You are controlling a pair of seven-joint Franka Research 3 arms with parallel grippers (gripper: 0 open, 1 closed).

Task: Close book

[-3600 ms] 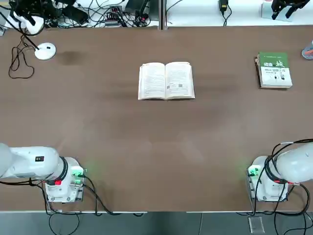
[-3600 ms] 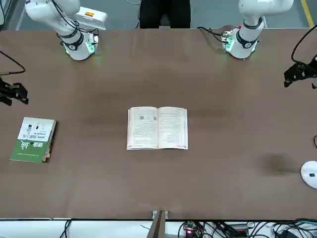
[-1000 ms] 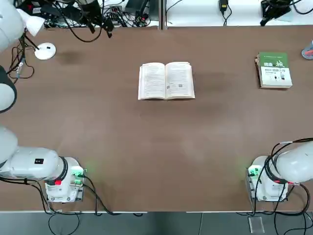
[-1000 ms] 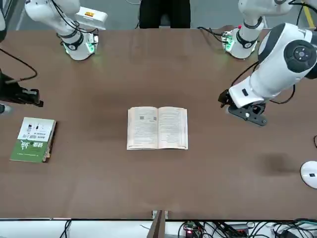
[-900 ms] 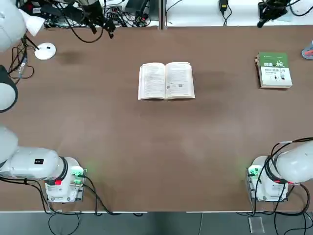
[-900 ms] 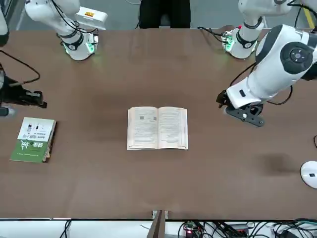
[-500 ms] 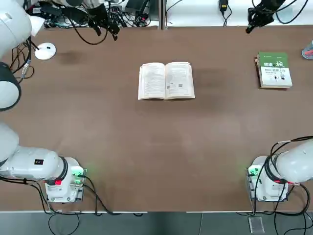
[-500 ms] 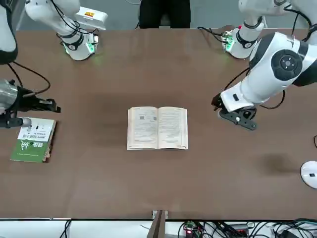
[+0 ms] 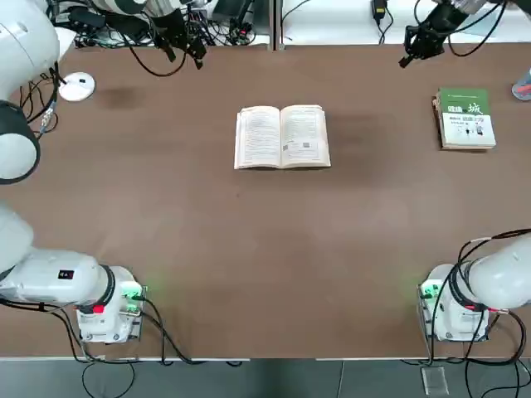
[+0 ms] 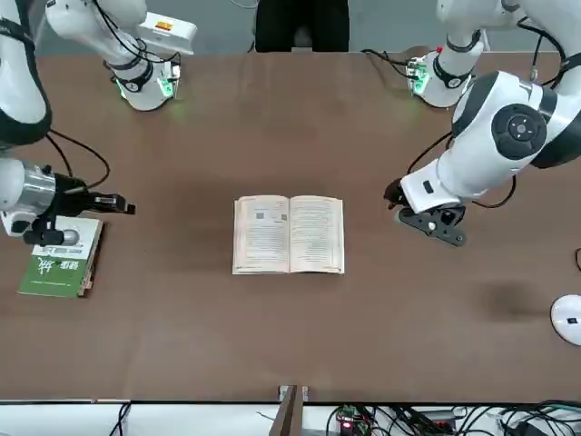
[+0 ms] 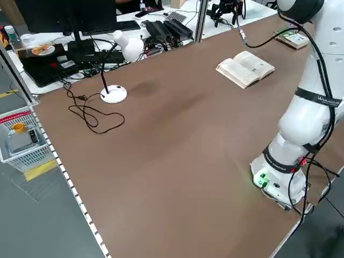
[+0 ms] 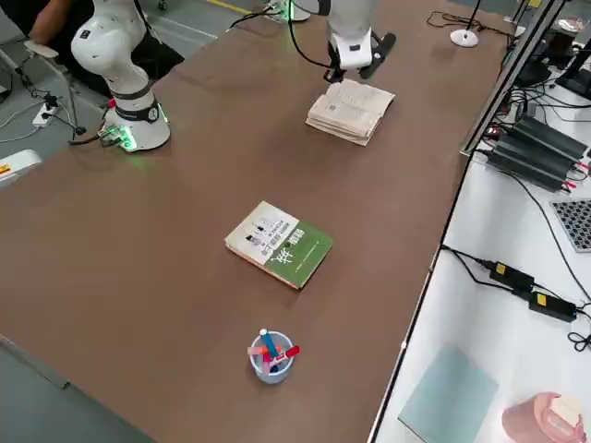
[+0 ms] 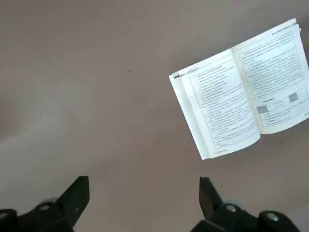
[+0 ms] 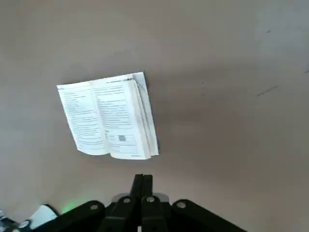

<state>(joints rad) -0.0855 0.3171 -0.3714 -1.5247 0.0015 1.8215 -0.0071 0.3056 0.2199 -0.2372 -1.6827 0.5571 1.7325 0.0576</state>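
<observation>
Front view: our left jaws [image 10: 430, 223] are apart, right jaws [image 10: 131, 208] together; approaching too low could shove the open book [image 10: 289, 234].

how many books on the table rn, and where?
2. White paperback with cream printed pages, lying open toward the far middle; green-and-white covered book, closed, farther left. Any under the arms could be hidden.
</observation>
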